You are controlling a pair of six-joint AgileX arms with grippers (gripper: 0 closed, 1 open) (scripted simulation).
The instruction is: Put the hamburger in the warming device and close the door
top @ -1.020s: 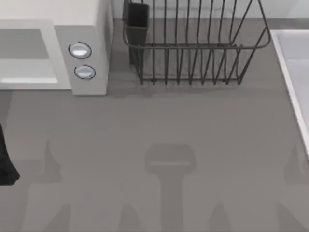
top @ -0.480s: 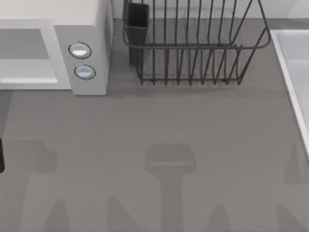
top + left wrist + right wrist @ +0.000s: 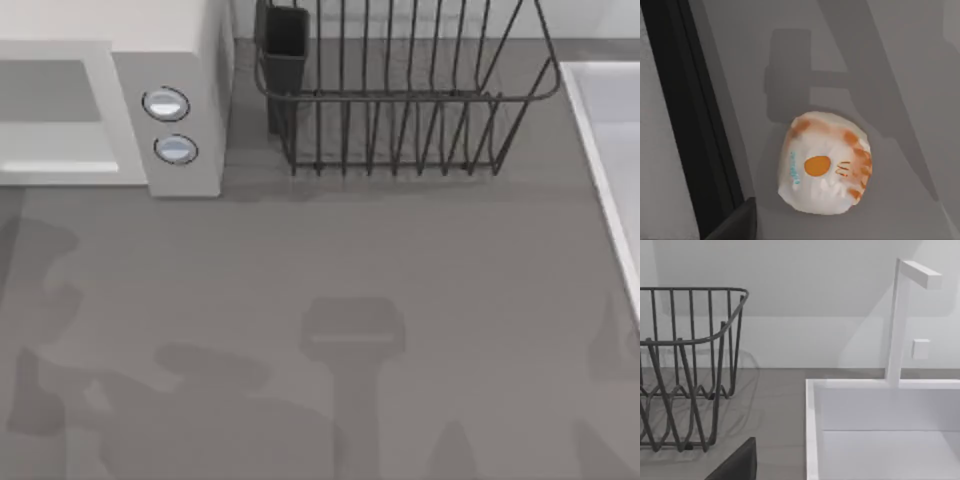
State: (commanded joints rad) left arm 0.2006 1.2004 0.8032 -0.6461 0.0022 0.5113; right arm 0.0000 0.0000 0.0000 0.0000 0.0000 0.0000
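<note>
On the grey table (image 3: 420, 260) – hamburger (image 3: 824, 162) beside microwave (image 3: 190, 60); fingers' state unclear

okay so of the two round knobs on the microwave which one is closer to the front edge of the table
The lower knob in the top view. It sits directly below the other knob on the microwave side panel, nearer the open grey tabletop.
</note>
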